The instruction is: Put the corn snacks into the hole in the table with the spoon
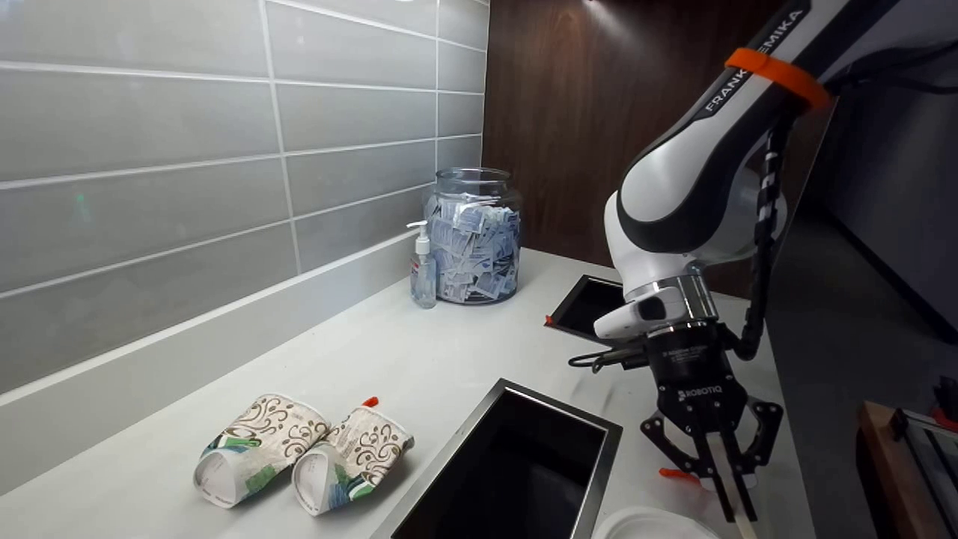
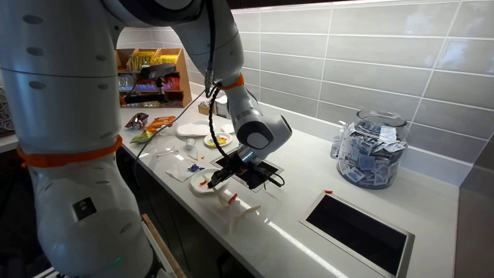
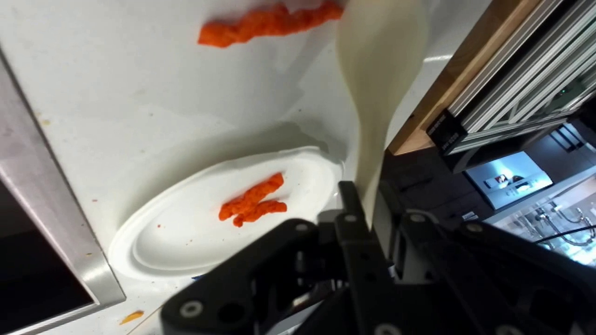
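Since scooping corn snacks [image 3: 270, 23] likely takes reach, the claw [image 3: 368, 200] clamps the spoon [image 3: 376, 107] by its handle [image 3: 371, 160], bowl [image 3: 382, 46] toward wrist-view twelve o'clock.

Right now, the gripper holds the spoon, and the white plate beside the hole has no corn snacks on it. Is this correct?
The last part is wrong: the wrist view shows corn snacks lying on the white plate beside the hole. The gripper holds the spoon, as you say.
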